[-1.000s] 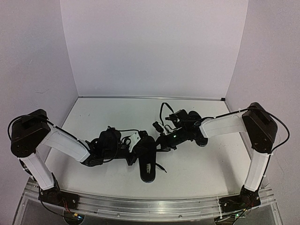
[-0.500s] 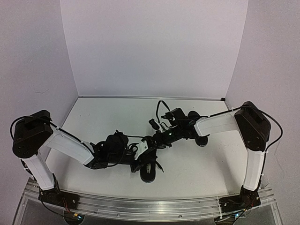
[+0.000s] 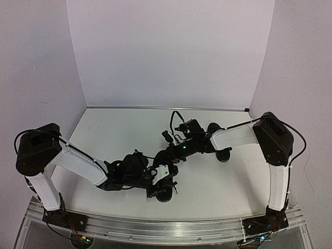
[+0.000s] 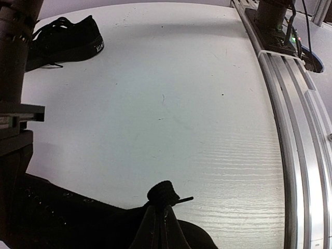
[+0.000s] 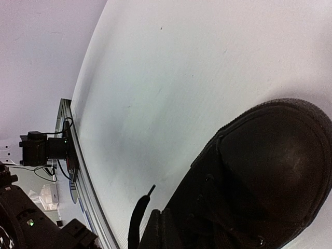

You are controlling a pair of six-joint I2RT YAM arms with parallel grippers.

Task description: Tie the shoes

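Note:
One black shoe lies near the front edge, mostly hidden under both grippers; its toe fills the right wrist view. The other shoe lies apart, by the right forearm. My left gripper is shut on a lace end, with the aglet poking out to the right just above the tabletop. My right gripper is shut beside the shoe's eyelets. A lace rises along its left finger, and where it is pinched is hidden.
The aluminium rail runs along the table's front edge close to the left gripper. The right arm's base sits on it, and the left arm's base shows in the right wrist view. White walls enclose the table at the back and sides.
The left gripper has swung right and nearer over the shoe. The right gripper has moved left, so the two now sit close together above it, covering most of the shoe.

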